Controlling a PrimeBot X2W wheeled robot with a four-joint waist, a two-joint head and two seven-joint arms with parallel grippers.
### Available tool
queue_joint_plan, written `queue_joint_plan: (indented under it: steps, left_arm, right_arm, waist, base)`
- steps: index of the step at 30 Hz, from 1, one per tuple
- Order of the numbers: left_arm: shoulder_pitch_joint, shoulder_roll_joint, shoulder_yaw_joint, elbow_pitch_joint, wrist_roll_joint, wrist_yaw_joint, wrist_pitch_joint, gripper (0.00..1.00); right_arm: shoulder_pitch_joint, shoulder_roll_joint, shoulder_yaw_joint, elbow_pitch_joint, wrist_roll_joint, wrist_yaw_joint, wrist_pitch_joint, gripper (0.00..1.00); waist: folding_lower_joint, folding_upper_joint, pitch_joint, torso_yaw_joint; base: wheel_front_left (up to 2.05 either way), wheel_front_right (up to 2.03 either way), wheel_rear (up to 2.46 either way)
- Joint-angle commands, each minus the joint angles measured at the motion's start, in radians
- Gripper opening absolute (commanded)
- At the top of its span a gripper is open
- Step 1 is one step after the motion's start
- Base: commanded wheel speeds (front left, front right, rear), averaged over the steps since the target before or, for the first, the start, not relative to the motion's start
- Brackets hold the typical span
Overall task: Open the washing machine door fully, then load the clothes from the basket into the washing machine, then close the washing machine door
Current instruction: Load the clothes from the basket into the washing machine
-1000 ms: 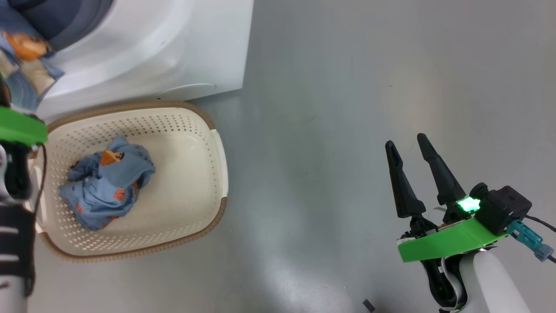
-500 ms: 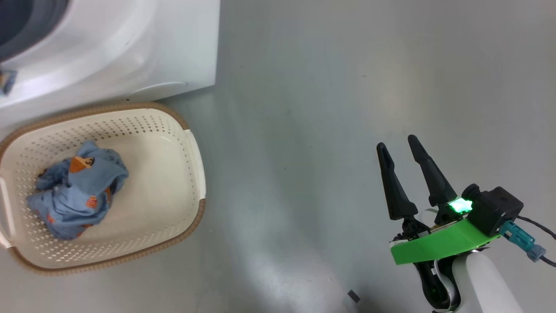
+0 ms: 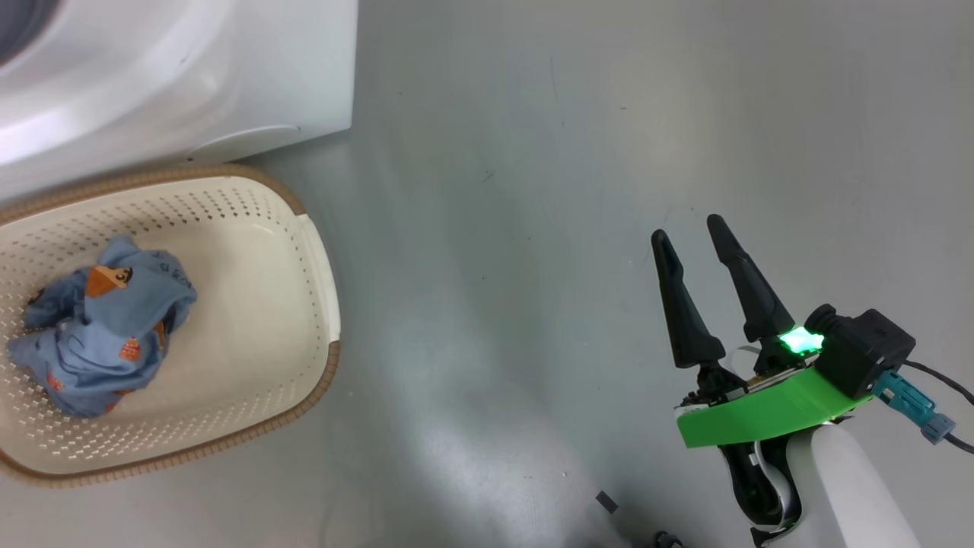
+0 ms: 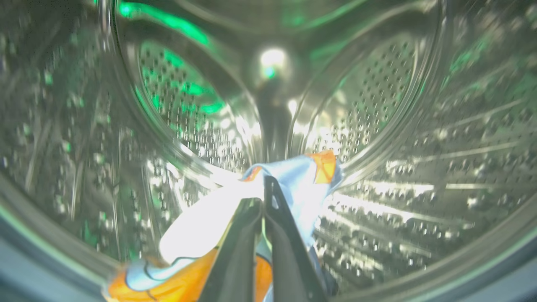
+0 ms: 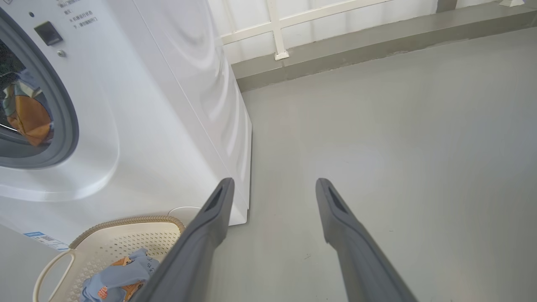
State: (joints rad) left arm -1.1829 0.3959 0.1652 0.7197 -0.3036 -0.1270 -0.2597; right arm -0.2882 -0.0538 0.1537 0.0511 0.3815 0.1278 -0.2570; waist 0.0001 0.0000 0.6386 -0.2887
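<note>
Inside the steel drum (image 4: 398,84) of the washing machine (image 3: 190,76), my left gripper (image 4: 265,184) is shut on a light-blue garment with orange patches (image 4: 293,176), which hangs around its fingers. Through the grey gasket (image 5: 63,126), the right wrist view shows that garment (image 5: 27,117) in the opening. A second piece of the clothes (image 3: 99,335) lies crumpled at the left of the cream basket (image 3: 319,251) on the floor in front of the machine. My right gripper (image 3: 686,227) hovers open and empty over bare floor, far right of the basket. The washing machine door is out of view.
The grey floor (image 3: 494,228) stretches between the basket and my right arm. A low grey kerb with a white railing (image 5: 335,46) runs behind the machine. A blue label sticker (image 5: 35,235) sits low on the machine's front. A small dark scrap (image 3: 606,501) lies on the floor.
The head camera has swung, sliding basket and machine leftward in the picture. My left forearm and the garment it carried have left that view's left edge. The right gripper stays open.
</note>
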Motion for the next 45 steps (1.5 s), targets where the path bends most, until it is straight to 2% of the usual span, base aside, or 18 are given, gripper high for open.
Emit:
queue_joint_plan:
  steps: [1,6,8,18,26,45]
  left_arm:
    - [0.026,0.042,0.016,0.001,0.007,0.001,-0.002,0.00]
    - [0.027,0.030,0.016,0.082,0.033,-0.002,-0.002,0.00]
    - [0.015,0.031,0.009,0.106,0.045,-0.003,-0.002,1.00]
    - [0.021,0.024,-0.034,0.104,0.007,-0.003,-0.002,1.00]
    - [0.095,-0.003,-0.035,0.073,-0.016,-0.004,-0.002,1.00]
    - [0.379,-0.139,0.025,-0.167,0.073,-0.004,-0.002,1.00]
  right_arm:
    - [0.009,0.003,0.028,-0.021,0.017,0.003,-0.005,1.00]
    - [0.009,0.003,0.035,-0.023,0.023,0.003,-0.005,1.00]
    - [0.007,0.003,0.035,-0.024,0.026,0.003,-0.005,1.00]
    - [0.008,0.003,0.036,-0.019,0.029,0.003,-0.005,1.00]
    - [0.014,0.003,0.031,-0.014,0.018,0.003,-0.005,1.00]
    - [0.040,-0.029,-0.010,-0.019,-0.004,0.003,-0.005,1.00]
  waist:
    - [-0.0001,0.0000,0.000,-0.002]
    - [-0.0001,0.0000,0.000,-0.003]
    - [-0.0001,0.0000,0.000,-0.002]
    - [-0.0001,0.0000,-0.014,0.013]
    - [-0.0001,0.0000,-0.034,0.034]
    - [-0.0001,0.0000,-0.080,0.108]
  base:
    - [0.00,0.00,0.00]
    - [0.00,0.00,0.00]
    - [0.00,0.00,0.00]
    - [0.00,0.00,0.00]
    - [0.00,0.00,0.00]
    - [0.00,0.00,0.00]
